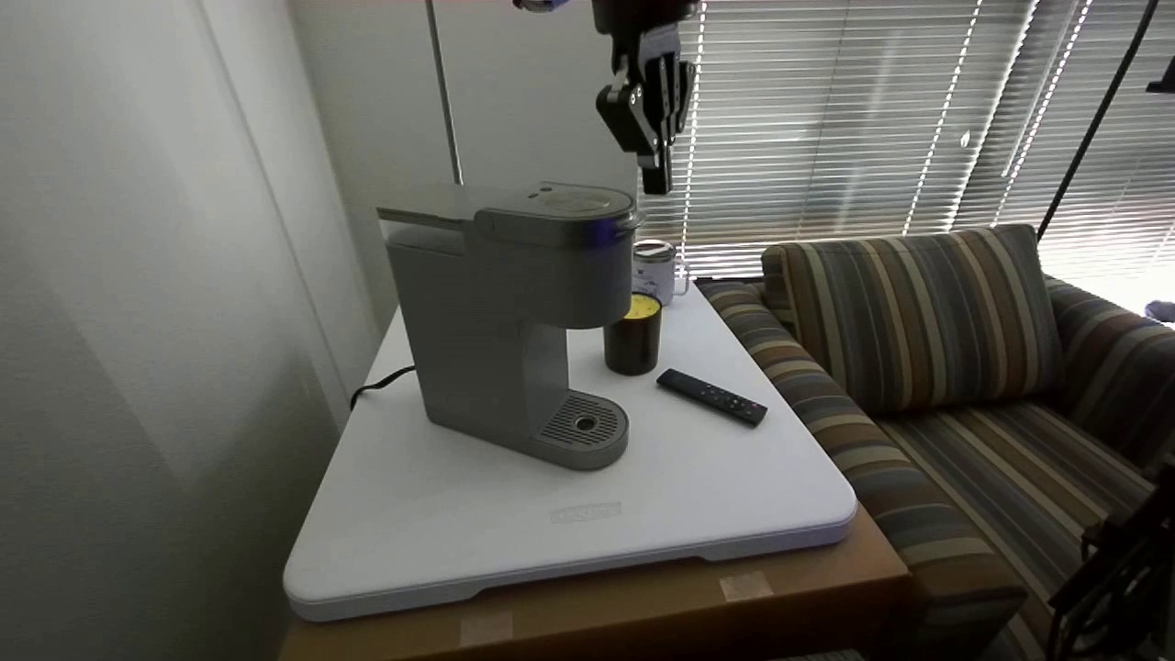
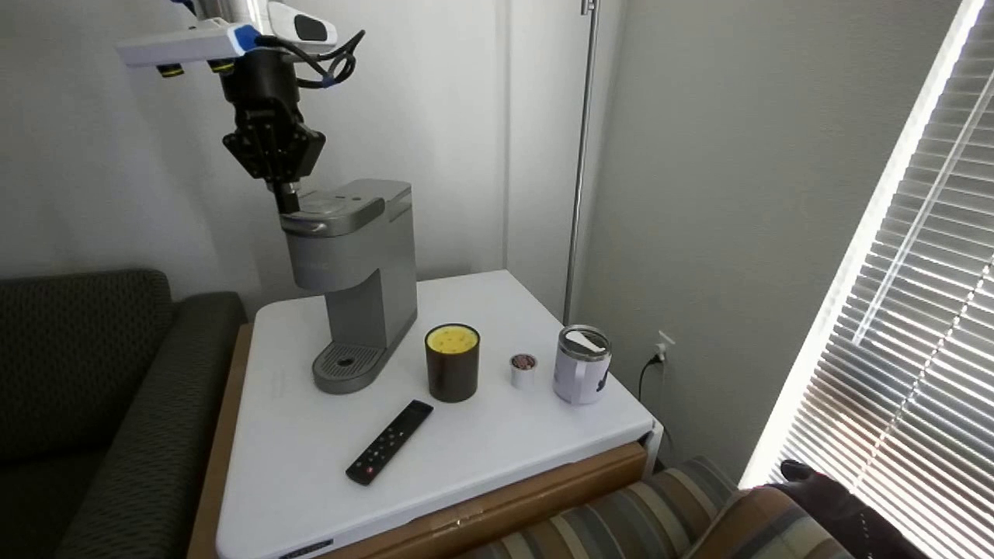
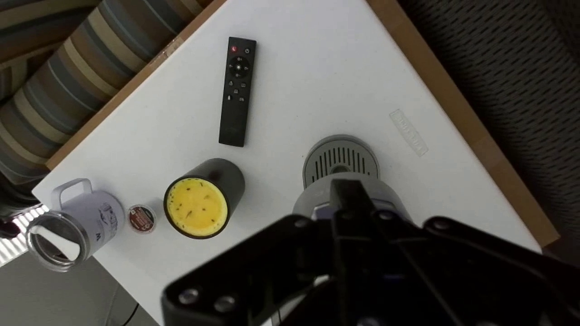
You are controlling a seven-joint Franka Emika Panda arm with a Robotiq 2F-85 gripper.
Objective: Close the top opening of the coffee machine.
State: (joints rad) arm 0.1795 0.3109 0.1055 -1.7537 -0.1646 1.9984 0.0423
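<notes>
One coffee machine (image 1: 505, 321), one jar (image 2: 453, 374), one remote (image 2: 390, 442), one mug (image 2: 585, 376), one pod (image 2: 523, 374)

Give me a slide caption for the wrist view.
Wrist view: the closed tool partly hides the coffee machine; black remote, yellow-filled jar, pod and lidded mug share the white tabletop.

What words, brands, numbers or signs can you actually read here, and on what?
"W" or, turned over, "M": on the mug, wrist view.
Likely power sign: on the remote; its other button marks are too small.
Coffee pod: label too small to read.
Raised nameplate on the tabletop: too faint to read.
Dark strip on the tabletop's edge, in an exterior view: too blurred.
Coffee machine: nothing readable.
</notes>
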